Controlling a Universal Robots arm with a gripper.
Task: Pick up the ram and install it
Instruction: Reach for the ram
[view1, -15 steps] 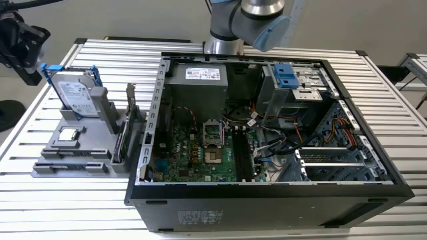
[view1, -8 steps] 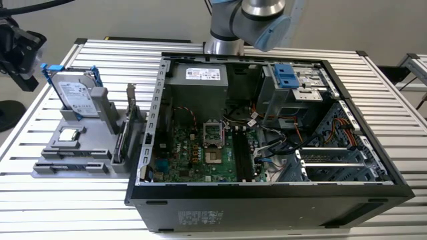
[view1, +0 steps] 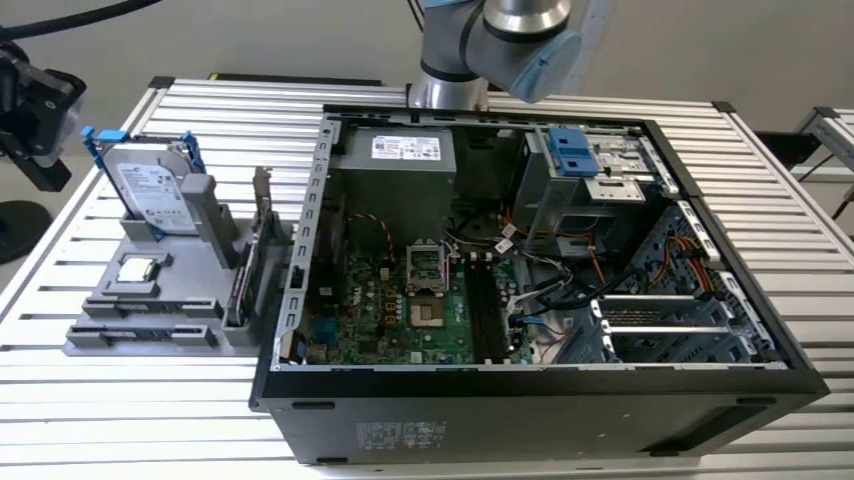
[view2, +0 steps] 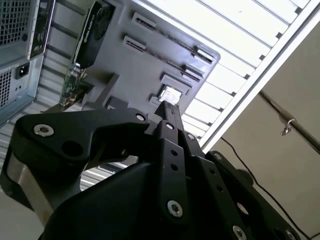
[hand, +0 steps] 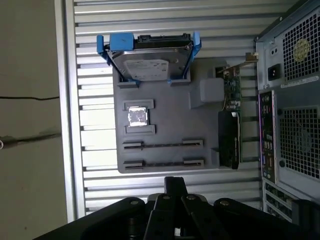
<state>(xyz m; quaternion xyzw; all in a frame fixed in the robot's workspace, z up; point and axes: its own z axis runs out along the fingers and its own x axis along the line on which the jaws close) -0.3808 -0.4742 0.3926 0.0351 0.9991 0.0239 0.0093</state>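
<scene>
Exterior view: you see the open computer case (view1: 534, 420) lying on the slatted table (view1: 120, 400), with the grey tray (view1: 80, 335) just beside it on the exterior view's left. The tool (view1: 47, 170) hangs high above the tray, touching none of the parts. In both wrist views its fingers (hand: 175, 184) are drawn together into 1 narrow black bar, with nothing seen between them. The tray carries a hard drive (hand: 150, 62) in blue rails, a square processor chip (hand: 137, 116) and an expansion card (hand: 230, 135) standing on edge next to the case. In the first wrist view, its 2 long holders (hand: 162, 145) appear as thin dark lines. Inside the case, the memory slots (view1: 489, 310) read as long dark strips beside the processor socket (view1: 424, 268). You see no ram seated there.
</scene>
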